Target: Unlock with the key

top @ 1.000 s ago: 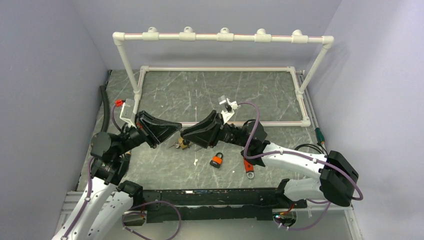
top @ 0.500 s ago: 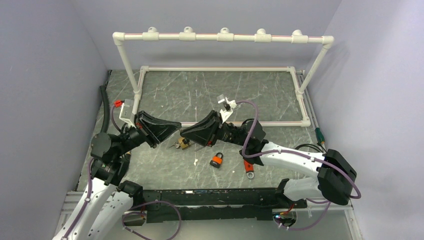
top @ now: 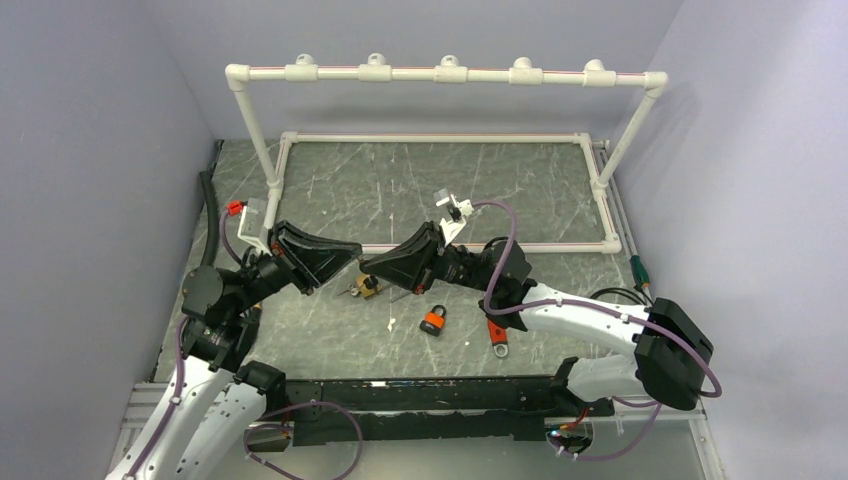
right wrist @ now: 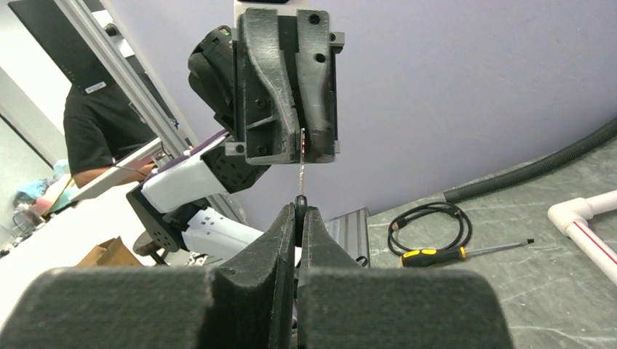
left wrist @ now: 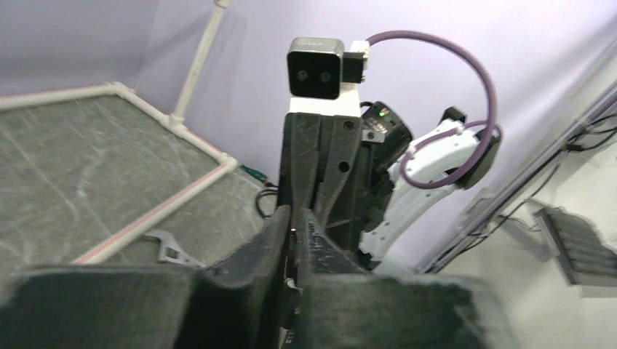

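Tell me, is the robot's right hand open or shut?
Shut. In its wrist view the right gripper has its fingers pressed together, pinching a thin metal piece at their tips.

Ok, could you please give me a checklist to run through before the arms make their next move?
1. Right gripper shut on the thin metal piece: ok.
2. Left gripper shut on that piece's other end: no, it is opening.
3. The thin piece is the key: cannot tell, it shows edge-on.
4. Brass padlock steadied by a gripper: no; the top view shows it on the table, below the meeting fingertips.
5. Orange padlock lying apart from both grippers: ok.
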Tool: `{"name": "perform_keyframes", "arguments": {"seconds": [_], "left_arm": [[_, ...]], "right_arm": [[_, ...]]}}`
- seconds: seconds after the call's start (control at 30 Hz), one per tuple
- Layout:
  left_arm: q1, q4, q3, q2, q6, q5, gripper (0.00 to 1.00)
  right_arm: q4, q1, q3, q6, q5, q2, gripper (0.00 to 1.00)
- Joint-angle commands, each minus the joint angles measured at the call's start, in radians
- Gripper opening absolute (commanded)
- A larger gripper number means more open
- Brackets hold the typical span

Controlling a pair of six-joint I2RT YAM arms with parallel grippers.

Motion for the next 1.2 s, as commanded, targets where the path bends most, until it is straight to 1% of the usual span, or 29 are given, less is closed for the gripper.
{"name": "perform_keyframes", "arguments": {"seconds": [0.0,0.03,0.1,0.13,0.2,0.3,0.4,0.5,0.6,0.7,0.8,0.87,0.97,1.17], "left_arm": [[-0.004,0.001,-0.002,-0.006,0.003,-0.008,0.28],[-0.004,-0.007,-0.001,-0.006,0.006,-0.01,0.43],[-0.004,-0.033,0.004,-0.007,0.019,-0.016,0.66],[-0.004,-0.054,0.01,-0.01,0.029,-0.021,0.75],[-0.004,-0.113,0.034,-0.016,0.063,-0.031,0.86],[-0.004,-0.216,0.075,-0.023,0.119,-0.052,0.93],[-0.004,-0.36,0.133,-0.005,0.19,-0.086,0.96],[-0.004,-0.545,0.204,0.049,0.271,-0.144,0.95],[-0.005,-0.666,0.243,0.13,0.324,-0.166,0.95],[-0.008,-0.675,0.222,0.199,0.318,-0.166,0.93],[-0.035,-0.646,0.195,0.26,0.305,-0.184,0.91],[-0.081,-0.653,0.198,0.31,0.321,-0.228,0.9],[-0.183,-0.683,0.225,0.406,0.352,-0.337,0.88],[-0.32,-0.689,0.257,0.566,0.37,-0.467,0.87]], "right_arm": [[0.052,-0.001,0.024,-0.003,0.014,-0.018,0.0],[0.042,-0.001,0.02,-0.006,0.022,-0.025,0.0],[0.001,-0.001,0.014,-0.016,0.049,-0.043,0.0],[-0.03,-0.001,0.012,-0.023,0.068,-0.055,0.0],[-0.102,-0.002,0.0,-0.036,0.133,-0.079,0.0],[-0.231,-0.003,-0.023,-0.046,0.245,-0.127,0.0],[-0.358,-0.006,-0.061,-0.045,0.363,-0.2,0.0],[-0.559,-0.01,-0.078,-0.044,0.516,-0.296,0.0],[-0.754,-0.013,-0.086,-0.032,0.682,-0.401,0.0],[-0.916,-0.018,-0.084,-0.022,0.809,-0.509,0.0],[-1.043,-0.02,-0.084,-0.027,0.884,-0.594,0.0],[-1.12,-0.021,-0.085,-0.021,0.936,-0.648,0.0],[-1.222,-0.021,-0.089,0.0,0.988,-0.716,0.0],[-1.323,-0.021,-0.097,0.031,1.047,-0.794,0.0]]}}
